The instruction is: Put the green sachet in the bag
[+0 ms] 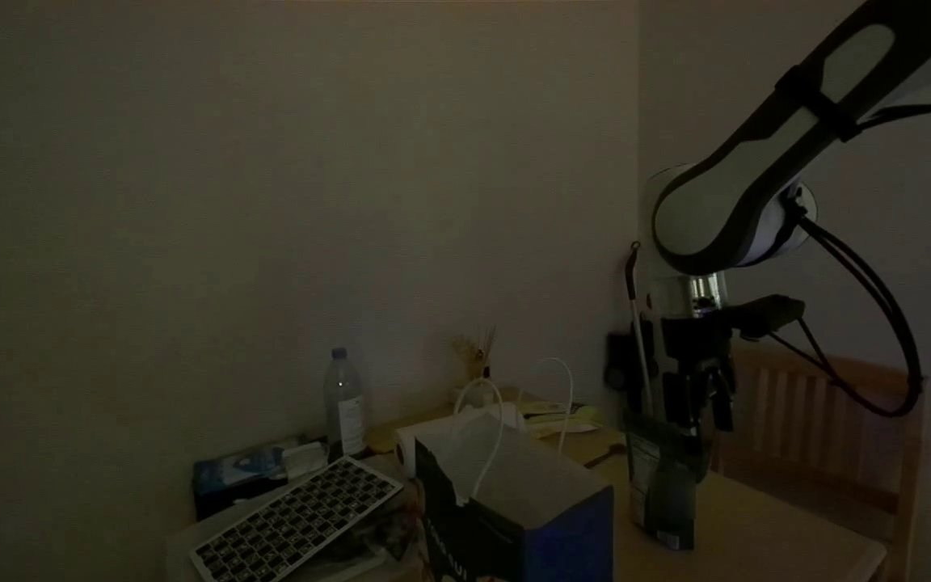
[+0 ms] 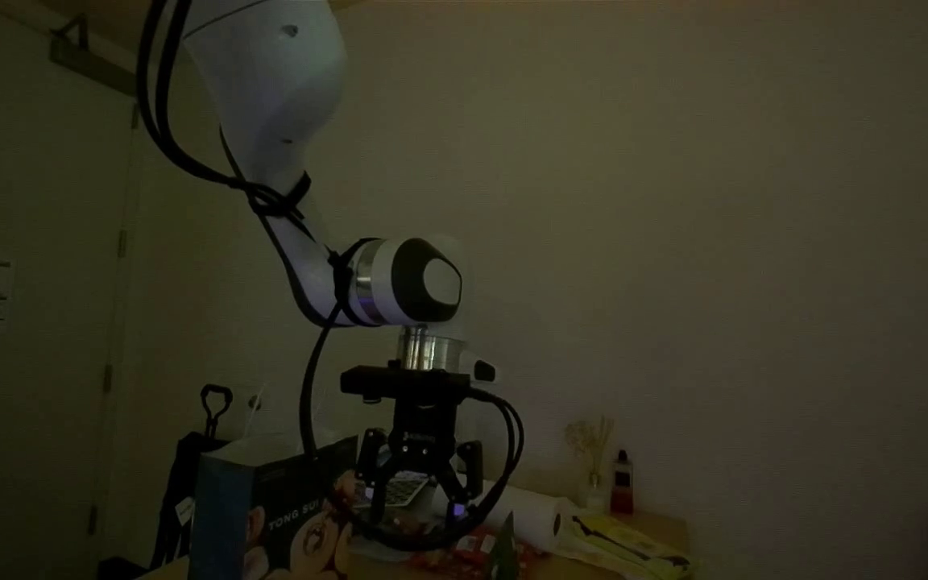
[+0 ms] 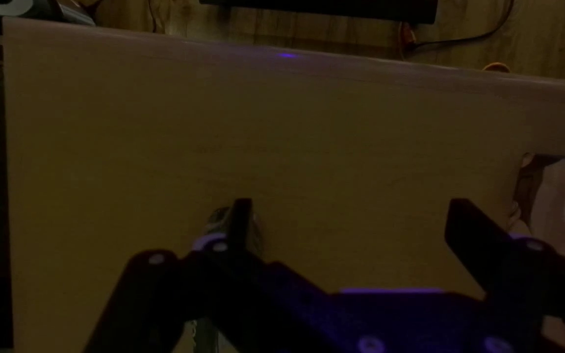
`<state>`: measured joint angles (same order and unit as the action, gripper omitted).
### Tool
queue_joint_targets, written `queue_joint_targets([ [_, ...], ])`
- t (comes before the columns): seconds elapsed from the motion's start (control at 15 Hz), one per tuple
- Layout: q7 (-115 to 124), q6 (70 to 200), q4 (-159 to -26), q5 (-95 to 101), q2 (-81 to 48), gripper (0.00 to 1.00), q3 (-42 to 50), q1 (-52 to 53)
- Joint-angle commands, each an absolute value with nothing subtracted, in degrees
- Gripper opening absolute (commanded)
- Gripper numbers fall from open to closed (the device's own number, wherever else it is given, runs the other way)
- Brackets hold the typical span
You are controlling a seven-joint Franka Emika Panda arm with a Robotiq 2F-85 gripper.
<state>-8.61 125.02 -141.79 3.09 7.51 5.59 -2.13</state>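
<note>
With the gripper (image 3: 351, 202) spread wide and nothing held, the green sachet (image 1: 670, 505), stood on the wooden tabletop (image 3: 336, 147) near the TONG SUI carrier bag (image 2: 225, 515), could be toppled if the finger (image 3: 239, 226) seemingly overhead were lowered straight down.

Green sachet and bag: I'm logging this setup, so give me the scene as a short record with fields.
End effector: open, holding nothing
Bag: upright, marked TONG SUI
Green sachet: standing on the table, outside the bag; partly hidden by the end effector in the wrist view
Clear bottle: capped, near the grid-patterned tray in an exterior view
Light: dim
Status: sachet not yet in the bag
</note>
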Motion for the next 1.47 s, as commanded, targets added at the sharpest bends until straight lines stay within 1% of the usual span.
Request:
queue_joint_targets([
  [0.0,-8.4,129.9,-139.8,4.7,5.3,1.0,5.0,-2.8],
  [0.33,-8.6,126.5,-130.8,8.5,-1.6,1.0,5.1,-3.2],
  [0.6,-10.7,122.6,-125.3,6.6,-6.9,1.0,6.4,-4.7],
  [0.67,-10.5,121.4,-124.5,6.3,-7.9,1.0,6.7,-5.1],
  [0.73,-8.7,123.6,-126.8,7.4,-5.5,1.0,5.9,-4.4],
  [1.13,-8.7,123.4,-126.1,7.4,-6.5,1.0,5.7,-4.6],
  [1.4,-9.7,121.2,-120.6,7.4,-11.9,1.0,5.9,-5.1],
])
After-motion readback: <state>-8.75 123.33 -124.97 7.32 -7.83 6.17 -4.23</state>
